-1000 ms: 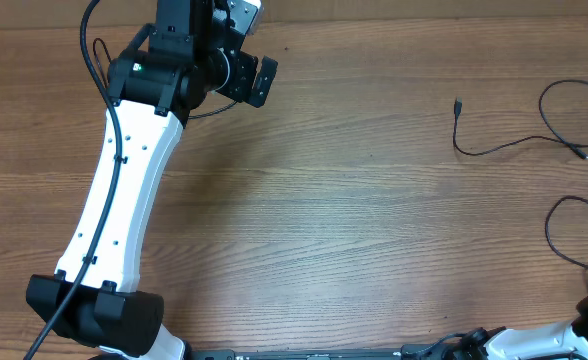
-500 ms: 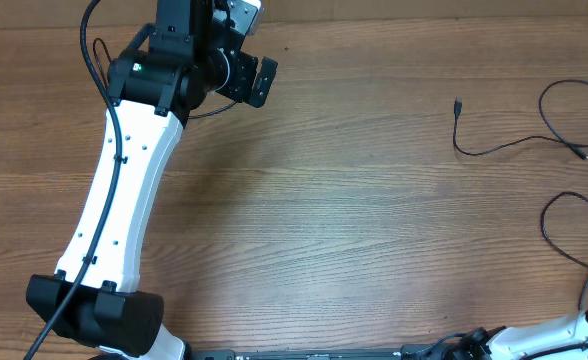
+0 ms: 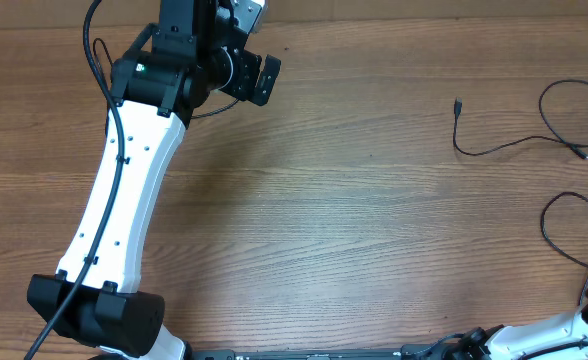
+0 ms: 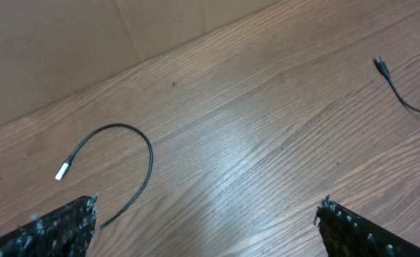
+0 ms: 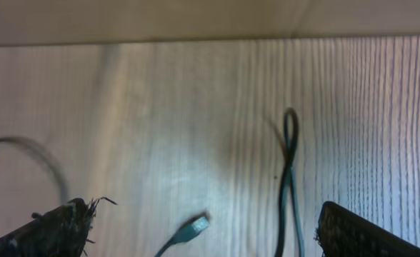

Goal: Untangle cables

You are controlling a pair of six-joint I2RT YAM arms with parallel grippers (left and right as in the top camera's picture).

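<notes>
Black cables (image 3: 489,150) lie apart at 3 o'clock; left gripper (image 4: 206,214) and right gripper (image 5: 206,207) both gape empty, so a careless right-arm sweep could drag them into a tangle.

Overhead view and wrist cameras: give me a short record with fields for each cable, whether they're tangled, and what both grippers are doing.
upper right cable: lies alone, one open loop, both ends free
lower right cable: near the right border of the view, apart from the upper one
left cable: single curve, light plug end
tangle: none visible
left gripper: open, empty
right gripper: open, empty
</notes>
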